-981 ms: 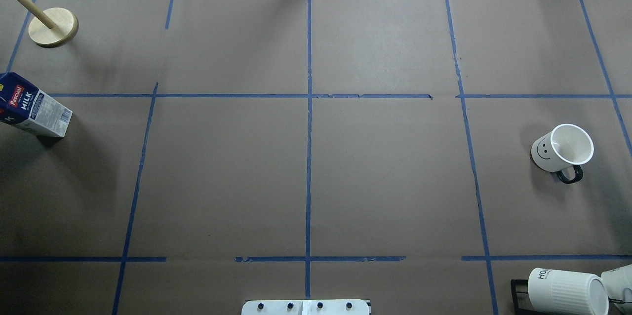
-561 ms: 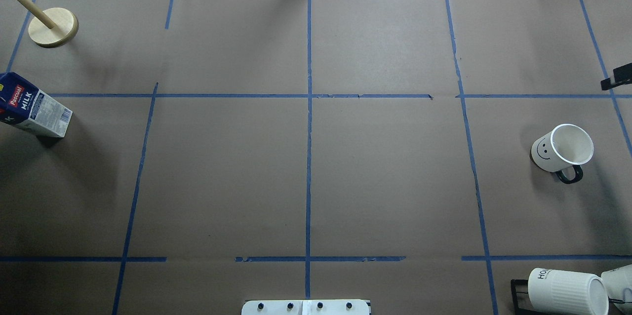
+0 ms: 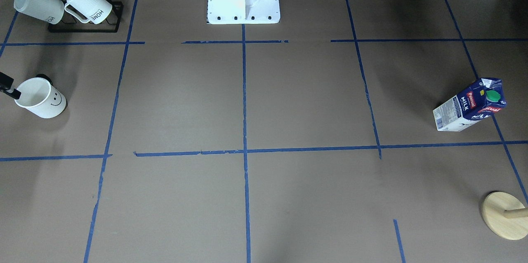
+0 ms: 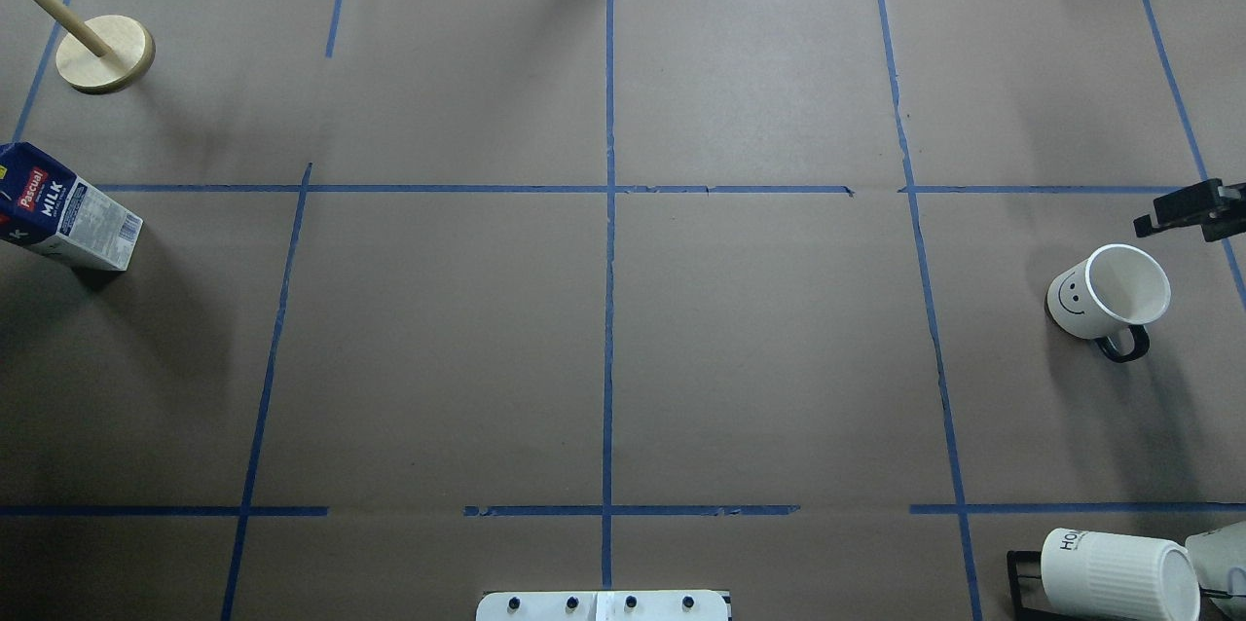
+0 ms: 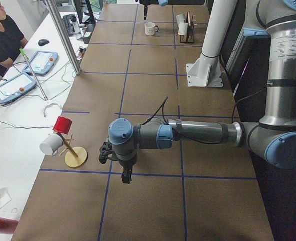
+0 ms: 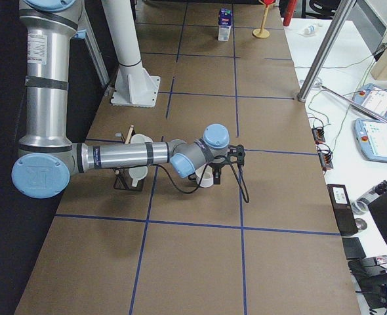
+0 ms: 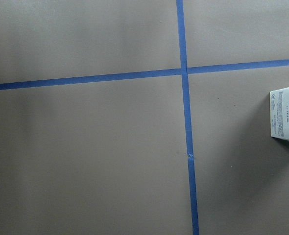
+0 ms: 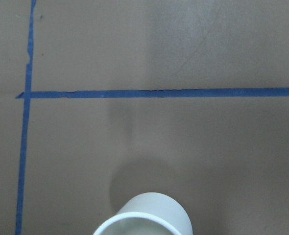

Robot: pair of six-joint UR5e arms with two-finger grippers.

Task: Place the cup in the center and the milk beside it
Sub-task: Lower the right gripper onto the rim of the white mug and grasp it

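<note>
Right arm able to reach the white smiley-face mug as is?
Probably yes: the right gripper hovers just beside the small white smiley-face mug, which stands upright, and nothing stands between them.

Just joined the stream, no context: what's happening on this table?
Nothing is grasped yet. The right end effector hangs close to the cup, which stands upright on the robot's right. The left end effector hangs near the milk, which stands upright at the far left. The center holds neither.
</note>
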